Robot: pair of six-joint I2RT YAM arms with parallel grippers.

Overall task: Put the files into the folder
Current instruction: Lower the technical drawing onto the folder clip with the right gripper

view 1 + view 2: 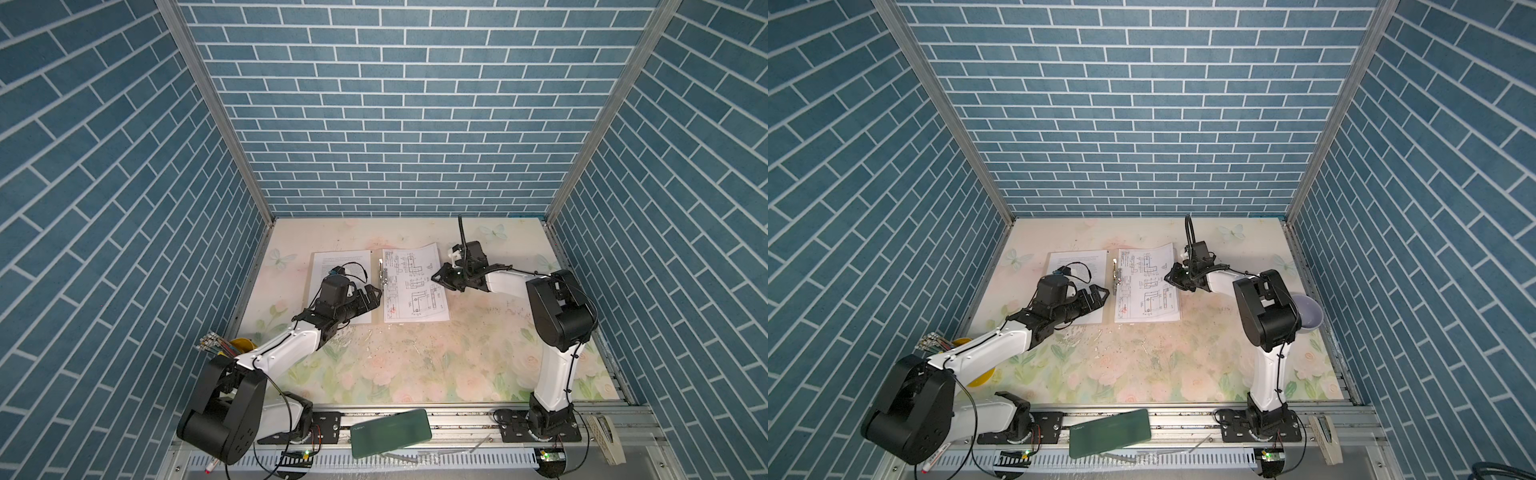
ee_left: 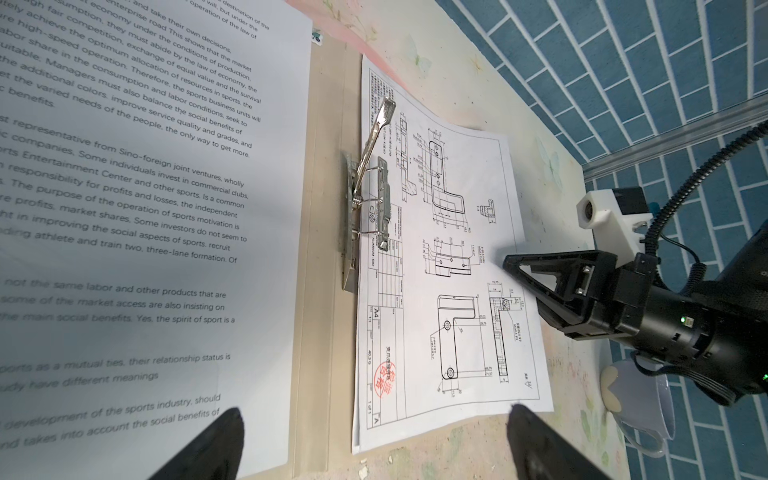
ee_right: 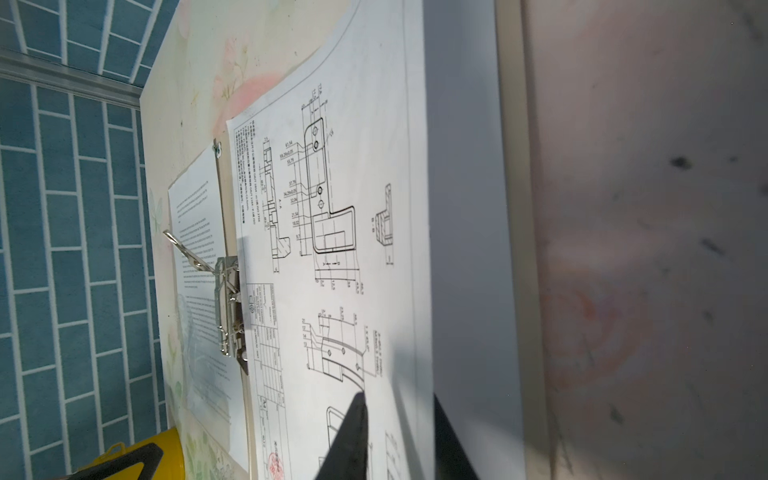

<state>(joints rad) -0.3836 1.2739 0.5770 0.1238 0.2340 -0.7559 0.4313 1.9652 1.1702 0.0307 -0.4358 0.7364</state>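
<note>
The tan folder (image 1: 375,309) (image 1: 1108,309) (image 2: 324,249) lies open on the table at the back centre. Its metal clip (image 1: 381,274) (image 2: 370,195) (image 3: 228,307) sits at the spine with the lever raised. A text sheet (image 1: 328,266) (image 2: 145,187) covers the folder's left half. A diagram sheet (image 1: 415,291) (image 2: 436,249) (image 3: 353,166) lies on the right half, slightly skewed, with another white sheet's edge showing under it. My left gripper (image 1: 377,297) (image 2: 374,415) hovers open over the spine's near end. My right gripper (image 1: 434,277) (image 3: 397,397) is at the diagram sheet's right edge, jaws a little apart and astride that edge.
A dark green case (image 1: 390,432) lies on the front rail. A yellow cup (image 1: 243,345) of pencils stands by the left arm. A pale lavender cup (image 1: 1308,316) (image 2: 640,399) sits at the right, behind the right arm. A white object (image 1: 606,436) rests at the front right.
</note>
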